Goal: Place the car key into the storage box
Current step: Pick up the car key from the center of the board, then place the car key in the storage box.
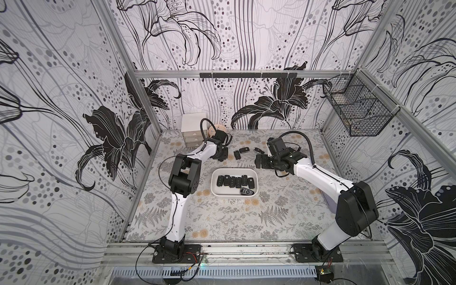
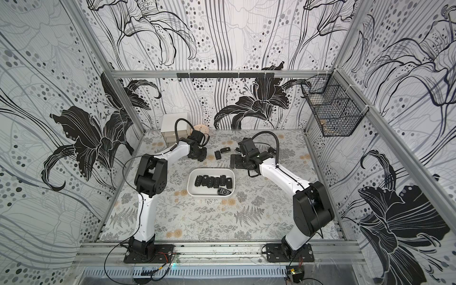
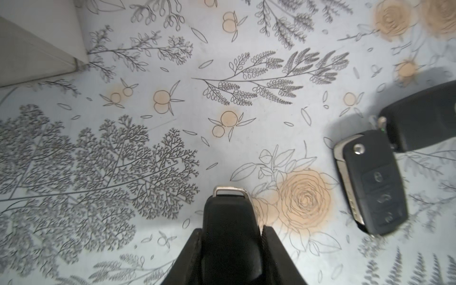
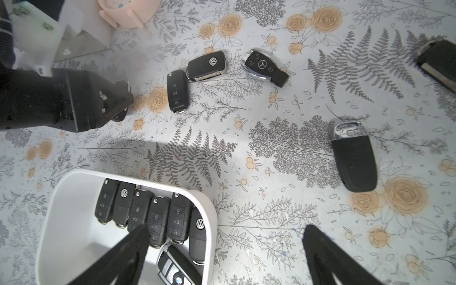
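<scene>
Seven fobs lie in the storage box (image 1: 234,169): six abreast, and one across the near right corner.

Far left: white three-drawer cabinet (image 1: 193,128) against the back wall.

Just right of it: left end effector (image 3: 232,229) pinched narrow on a black car key (image 3: 229,209). It grips the key's two long sides, and the silver loop end pokes out past the fingers. Cannot tell whether the key has cleared the desk (image 1: 222,222); in the right wrist view it looks low, close to the surface.

Further right, far half of the desk: five loose fobs. A flip key (image 4: 176,91) lies just beside a VW-badged key (image 4: 206,65), with a Mercedes key (image 4: 264,65) near them. A larger smart fob (image 4: 354,158) lies well apart from these.

Centre: the storage box, nearer than the held key and to its right. Bare floor shows in its near left part.

Right of centre: right end effector (image 4: 225,229) spread wide, holding nothing, hovering by the box's far right edge.

Step in hand, as I judge it: grasp made, carry not begun. Next move calls for a lift high enough to clear the box wall. Then travel near and right, coming in over the left side, away from the right arm. Release over the bare patch so the key does not land on the row.
</scene>
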You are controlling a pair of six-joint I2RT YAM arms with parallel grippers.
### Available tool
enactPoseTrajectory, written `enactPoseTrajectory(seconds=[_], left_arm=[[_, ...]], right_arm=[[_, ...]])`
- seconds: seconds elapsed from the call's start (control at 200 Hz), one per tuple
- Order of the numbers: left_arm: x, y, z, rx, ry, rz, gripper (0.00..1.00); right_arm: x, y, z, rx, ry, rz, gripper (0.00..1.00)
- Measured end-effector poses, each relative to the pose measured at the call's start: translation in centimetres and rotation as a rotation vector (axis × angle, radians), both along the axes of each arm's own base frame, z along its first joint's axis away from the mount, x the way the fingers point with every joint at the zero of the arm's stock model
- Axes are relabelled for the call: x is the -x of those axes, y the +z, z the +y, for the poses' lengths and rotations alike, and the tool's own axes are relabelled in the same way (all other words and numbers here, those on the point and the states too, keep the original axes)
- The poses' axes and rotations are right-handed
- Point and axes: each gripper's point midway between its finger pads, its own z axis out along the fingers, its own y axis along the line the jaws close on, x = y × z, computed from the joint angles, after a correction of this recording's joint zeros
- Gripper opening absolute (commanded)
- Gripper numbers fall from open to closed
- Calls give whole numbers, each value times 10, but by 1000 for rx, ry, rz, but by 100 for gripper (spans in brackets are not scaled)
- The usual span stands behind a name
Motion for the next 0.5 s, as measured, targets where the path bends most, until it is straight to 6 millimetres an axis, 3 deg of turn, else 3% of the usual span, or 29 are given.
enactPoseTrajectory(seconds=[0.25,0.501], left_arm=[[20,57,-5,85,60,-73,29],[66,59,-35,134,72,-32,29]], right_arm=[[16,2,-2,-37,18,1,100],[34,8,-11,-57,13,-15,100]])
